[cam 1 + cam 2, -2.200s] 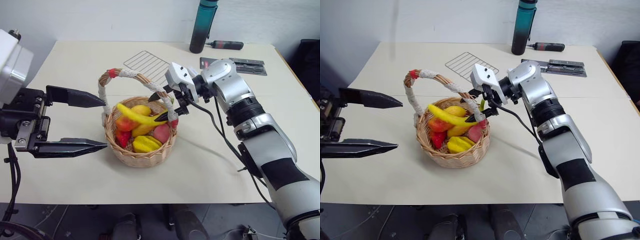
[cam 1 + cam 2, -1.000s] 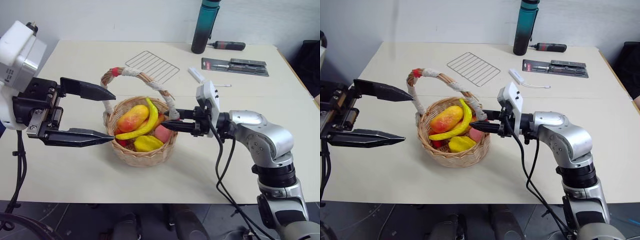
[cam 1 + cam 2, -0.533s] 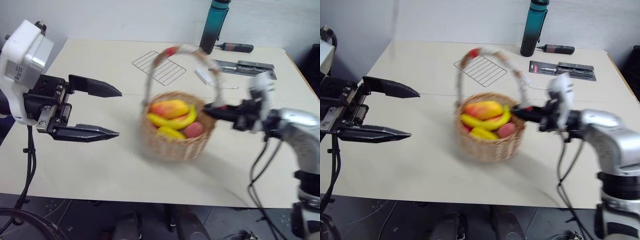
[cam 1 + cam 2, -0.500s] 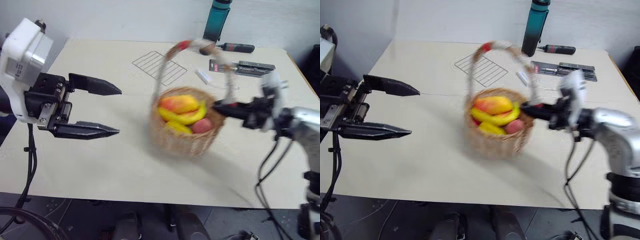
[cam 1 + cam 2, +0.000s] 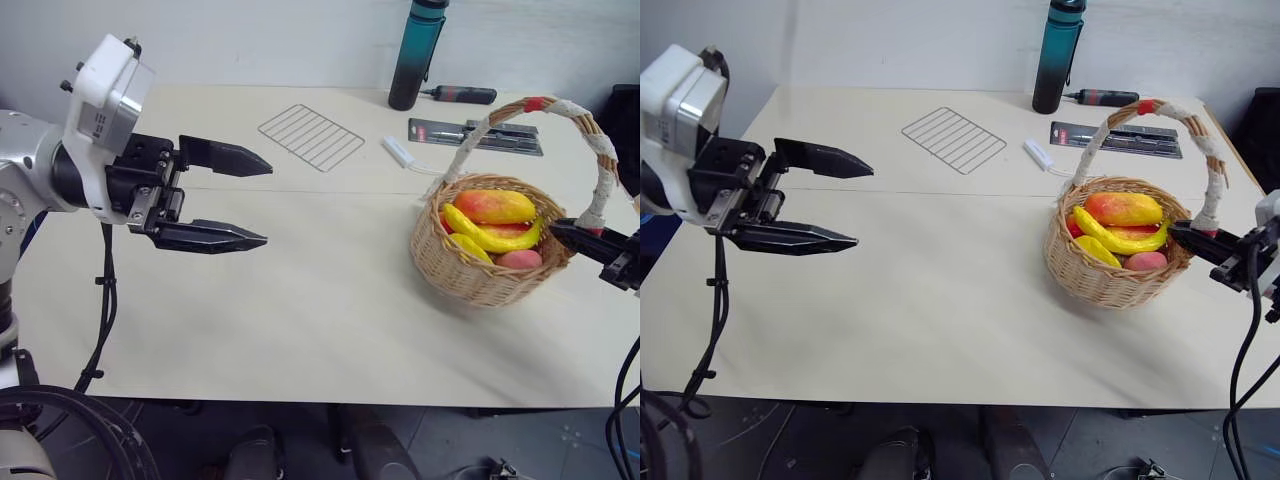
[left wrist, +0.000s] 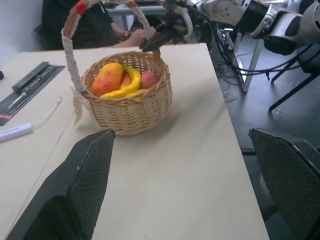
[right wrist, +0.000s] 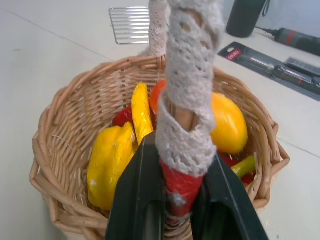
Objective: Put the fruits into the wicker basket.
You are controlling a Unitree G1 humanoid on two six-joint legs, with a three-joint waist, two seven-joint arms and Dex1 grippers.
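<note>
1. Round tan woven wicker basket [image 5: 483,262] w/ tall arched handle wrapped in white lace, red bands at top & right end, sits on right part of the beige tabletop [image 5: 300,300], near the table's right edge.
2. Long curved yellow banana [image 5: 495,238] lies inside basket, across the middle; oval orange-red-to-yellow mango [image 5: 496,206] sits just behind it, touching it.
3. Also in basket: pink peach [image 5: 520,259] at front right & a small yellow fruit [image 5: 462,248] at front left, both under the banana.
4. Right gripper [image 7: 172,200]: black fingers nearly closed, pinching the handle's base at the red band, on basket's right side; wrist view shows lace-wrapped handle running up betw. the two fingers.
5. Left gripper [image 5: 262,203]: fingers spread wide, holding nothing; hangs above table's left part, tips pointing toward basket, well apart from it.
6. Back of table: wire rack [image 5: 311,137], flat; small white adapter w/ cable [image 5: 398,151] to its right; dark teal bottle [image 5: 411,55] upright; black tool w/ red band [image 5: 459,95] beside bottle; dark flat packet [image 5: 475,136] just behind basket handle.
</note>
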